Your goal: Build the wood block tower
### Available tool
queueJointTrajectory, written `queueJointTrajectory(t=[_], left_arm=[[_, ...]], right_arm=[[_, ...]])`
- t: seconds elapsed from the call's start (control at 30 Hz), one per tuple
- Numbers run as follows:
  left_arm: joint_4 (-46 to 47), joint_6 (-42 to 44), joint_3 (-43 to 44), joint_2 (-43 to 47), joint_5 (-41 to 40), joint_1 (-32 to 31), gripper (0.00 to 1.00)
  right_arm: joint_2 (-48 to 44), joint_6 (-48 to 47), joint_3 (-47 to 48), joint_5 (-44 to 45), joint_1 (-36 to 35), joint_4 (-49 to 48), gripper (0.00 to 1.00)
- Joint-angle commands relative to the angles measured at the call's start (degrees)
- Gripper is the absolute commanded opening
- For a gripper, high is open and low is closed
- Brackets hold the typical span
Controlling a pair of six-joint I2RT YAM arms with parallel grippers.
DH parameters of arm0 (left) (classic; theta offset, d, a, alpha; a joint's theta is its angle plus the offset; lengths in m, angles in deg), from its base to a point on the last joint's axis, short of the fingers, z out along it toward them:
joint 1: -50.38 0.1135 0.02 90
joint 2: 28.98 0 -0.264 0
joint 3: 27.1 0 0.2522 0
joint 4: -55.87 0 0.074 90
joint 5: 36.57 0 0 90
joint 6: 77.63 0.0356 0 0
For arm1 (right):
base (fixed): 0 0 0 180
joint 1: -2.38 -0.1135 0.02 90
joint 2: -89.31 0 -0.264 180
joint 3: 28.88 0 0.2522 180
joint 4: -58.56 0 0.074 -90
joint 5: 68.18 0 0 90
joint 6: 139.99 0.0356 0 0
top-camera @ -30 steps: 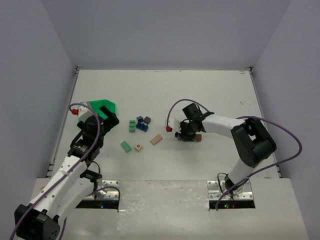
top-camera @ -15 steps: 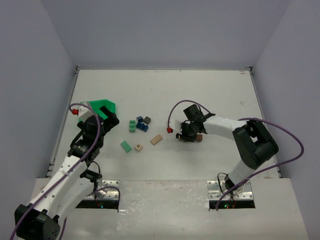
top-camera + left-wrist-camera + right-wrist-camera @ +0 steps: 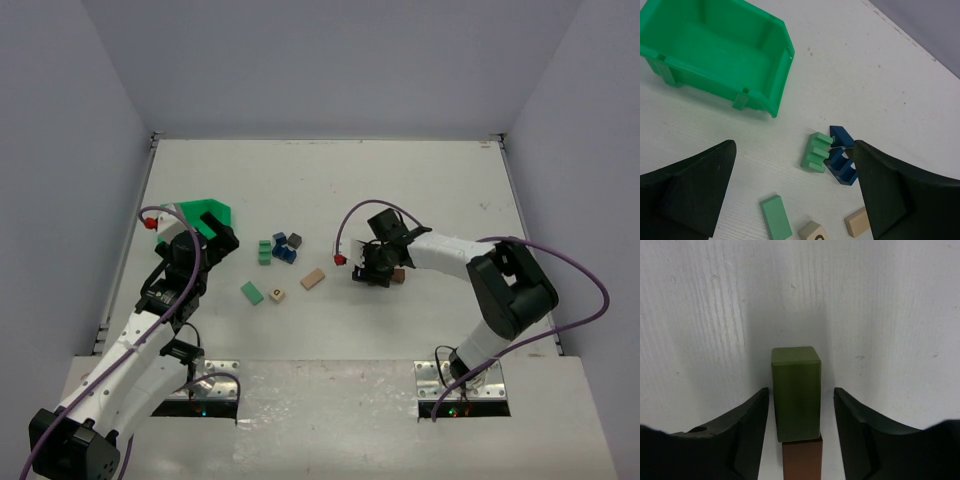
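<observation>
One green bin point(image 3: 205, 212) sits at the far left of the counter point(image 3: 420, 180). Seven loose blocks lie to its right: one ridged green block point(image 3: 265, 252), two blue pieces point(image 3: 286, 255), one dark grey block point(image 3: 295, 240), one flat green block point(image 3: 251, 292), one tan cube point(image 3: 277, 295) and one tan bar point(image 3: 313, 278). Farther right, the wood block tower point(image 3: 398, 275) counts two blocks: one olive-green block point(image 3: 795, 390) end to end with one brown block point(image 3: 801, 462). That makes nine blocks. There are two arms, each carrying one two-fingered pincer: the left pincer point(image 3: 794, 147) and the right pincer point(image 3: 801, 392).
</observation>
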State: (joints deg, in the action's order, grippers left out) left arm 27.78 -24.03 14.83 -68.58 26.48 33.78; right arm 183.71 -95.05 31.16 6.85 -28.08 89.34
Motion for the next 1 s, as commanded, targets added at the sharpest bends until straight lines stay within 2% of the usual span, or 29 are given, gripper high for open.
queueJointTrajectory(t=[0.0, 0.07, 0.1, 0.13, 0.47, 0.63, 0.83, 0.93, 0.97], left_arm=[[2.76, 0.76, 0.36, 0.66, 0.49, -0.71, 1.0], [2.73, 0.9, 0.4, 0.66, 0.58, -0.71, 1.0], [2.73, 0.9, 0.4, 0.66, 0.58, -0.71, 1.0], [2.81, 0.98, 0.4, 0.66, 0.67, -0.71, 1.0], [2.44, 0.76, 1.25, 0.18, 1.13, -0.71, 1.0], [1.42, -0.52, 3.37, -3.1, 0.78, -0.71, 1.0], [-4.82, -3.68, 10.84, -12.11, -3.54, -1.96, 1.0], [-4.91, -4.79, 12.83, -14.71, -5.12, -4.13, 1.0], [-4.97, -4.97, 13.46, -15.65, -6.53, -5.75, 1.0]], right_arm=[[-1.87, -0.11, 0.36, 0.38, 0.26, -0.27, 0.67], [-2.2, -0.28, 0.82, 0.29, 0.31, 0.3, 0.78], [-2.54, -0.28, 1.08, -0.05, 0.31, 0.73, 0.94], [-2.81, -0.2, 1.18, -0.23, 0.31, 0.74, 0.99], [-8.67, -0.25, 6.36, -4.42, 0.24, 7.56, 0.99], [-12.44, 0.98, 10.86, -7.37, 0.07, 8.56, 0.99], [-14.7, 11.82, 19.11, -9.86, -0.3, -5.34, 0.99], [-13.37, 19.94, 23.78, -7.09, -0.38, -9.74, 0.99], [-12.79, 23.68, 26.14, -2.63, -0.39, -10.78, 0.99]])
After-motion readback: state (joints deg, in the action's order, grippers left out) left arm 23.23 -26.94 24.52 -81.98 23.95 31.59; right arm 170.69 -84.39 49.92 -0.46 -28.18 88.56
